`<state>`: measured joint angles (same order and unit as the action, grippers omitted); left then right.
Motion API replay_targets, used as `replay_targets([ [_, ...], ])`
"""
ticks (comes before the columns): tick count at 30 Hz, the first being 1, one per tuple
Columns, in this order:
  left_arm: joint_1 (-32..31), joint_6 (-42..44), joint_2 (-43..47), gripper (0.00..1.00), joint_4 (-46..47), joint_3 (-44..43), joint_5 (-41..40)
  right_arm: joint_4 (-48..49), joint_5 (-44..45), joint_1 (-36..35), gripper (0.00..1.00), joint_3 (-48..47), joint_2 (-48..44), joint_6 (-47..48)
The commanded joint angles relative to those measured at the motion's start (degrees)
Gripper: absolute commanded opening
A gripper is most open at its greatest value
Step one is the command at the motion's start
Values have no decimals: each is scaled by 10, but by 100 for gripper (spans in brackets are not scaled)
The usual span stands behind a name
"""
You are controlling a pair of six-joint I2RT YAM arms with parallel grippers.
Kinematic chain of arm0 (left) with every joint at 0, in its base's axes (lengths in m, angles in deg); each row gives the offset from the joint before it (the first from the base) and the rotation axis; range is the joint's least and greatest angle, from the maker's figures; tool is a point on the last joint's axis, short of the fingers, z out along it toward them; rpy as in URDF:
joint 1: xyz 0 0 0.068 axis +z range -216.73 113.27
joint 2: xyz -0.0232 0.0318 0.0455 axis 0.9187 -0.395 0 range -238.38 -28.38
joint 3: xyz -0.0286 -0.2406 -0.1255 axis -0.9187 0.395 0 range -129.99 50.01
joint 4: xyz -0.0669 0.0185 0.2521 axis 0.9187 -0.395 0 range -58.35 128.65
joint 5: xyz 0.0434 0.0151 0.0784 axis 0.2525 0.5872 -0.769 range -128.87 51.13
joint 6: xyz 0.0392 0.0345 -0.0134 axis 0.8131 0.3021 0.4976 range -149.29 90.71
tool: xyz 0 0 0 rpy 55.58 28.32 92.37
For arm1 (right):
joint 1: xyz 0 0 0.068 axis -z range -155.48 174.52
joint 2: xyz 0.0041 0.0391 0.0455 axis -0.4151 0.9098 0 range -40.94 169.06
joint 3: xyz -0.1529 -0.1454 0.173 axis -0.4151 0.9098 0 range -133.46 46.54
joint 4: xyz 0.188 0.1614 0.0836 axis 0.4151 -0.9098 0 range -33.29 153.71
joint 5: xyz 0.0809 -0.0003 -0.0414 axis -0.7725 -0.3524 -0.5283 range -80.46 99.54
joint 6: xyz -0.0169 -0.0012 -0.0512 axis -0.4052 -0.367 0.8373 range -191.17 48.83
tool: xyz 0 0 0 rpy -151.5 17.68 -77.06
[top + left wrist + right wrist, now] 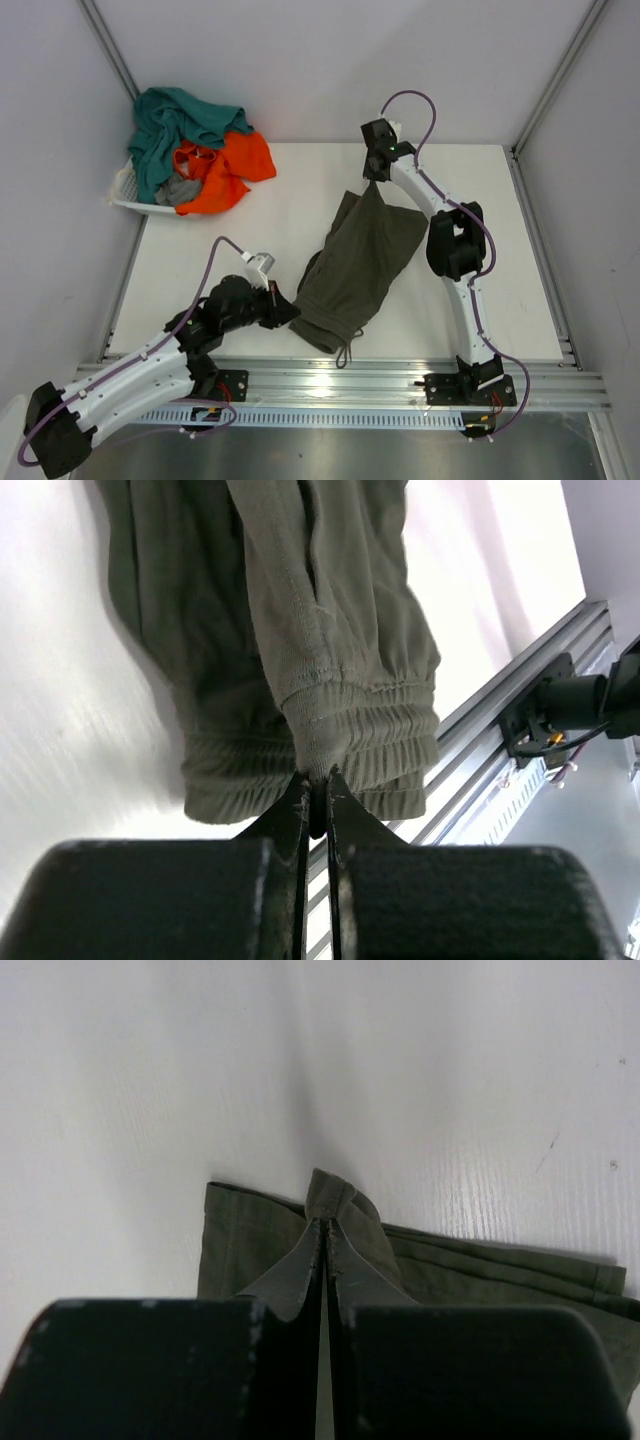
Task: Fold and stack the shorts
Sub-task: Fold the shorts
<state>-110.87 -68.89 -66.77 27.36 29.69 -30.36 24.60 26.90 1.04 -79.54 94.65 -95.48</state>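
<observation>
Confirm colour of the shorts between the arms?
The shorts are plain dark olive green, clearest in the left wrist view.

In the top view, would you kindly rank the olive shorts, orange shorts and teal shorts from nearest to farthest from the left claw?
1. olive shorts, mid-table, held in the left claw.
2. orange shorts, far left.
3. teal shorts, back-left corner, beyond the orange.

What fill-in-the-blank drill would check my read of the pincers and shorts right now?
1. The left pincer grips the olive shorts at the elastic ____.
2. The right pincer is ____ on their other end.
3. The teal shorts and orange shorts are piled in the white ____.
Missing words: waistband; shut; basket.
</observation>
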Motion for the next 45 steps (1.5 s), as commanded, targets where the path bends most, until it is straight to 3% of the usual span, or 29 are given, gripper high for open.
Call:
replay_targets([
  [1, -12, -23, 9, 0, -5, 33, -4, 20, -12, -2, 0, -39, 1, 11],
  [7, -24, -43, -1, 0, 31, 77, -24, 19, -22, -22, 0, -76, 44, 30],
  [13, -24, -44, 31, 0, 3, 90, -67, 38, -29, -32, 0, -79, 63, 33],
  [21, -24, -44, -16, 0, 30, 99, -63, 41, -28, -39, 0, -100, 95, 38],
  [30, -26, -64, -10, 0, 33, 131, -75, 44, -29, -42, 0, -122, 137, 37],
  [33, -28, -65, -17, 1, 32, 127, -77, 41, -34, -41, 15, -136, 144, 34],
  [34, -28, -65, -23, 3, 31, 126, -79, 42, -37, -40, 33, -136, 142, 34],
  [35, -29, -64, -25, 6, 31, 123, -78, 47, -39, -39, 40, -136, 137, 35],
  [36, -29, -61, -27, 19, 30, 120, -78, 47, -41, -37, 44, -137, 128, 37],
  [38, -30, -58, -18, 34, 22, 116, -81, 44, -46, -35, 53, -144, 115, 40],
  [41, -31, -56, 15, 49, -11, 97, -104, 44, -50, -31, 72, -144, 77, 58],
  [42, -31, -52, 23, 61, -35, 92, -108, 43, -51, -31, 76, -140, 66, 65],
  [43, -30, -51, 32, 65, -50, 74, -112, 42, -48, -30, 83, -135, 41, 81],
  [45, -30, -46, 53, 77, -91, 55, -122, 55, -44, -30, 87, -88, 6, 98],
])
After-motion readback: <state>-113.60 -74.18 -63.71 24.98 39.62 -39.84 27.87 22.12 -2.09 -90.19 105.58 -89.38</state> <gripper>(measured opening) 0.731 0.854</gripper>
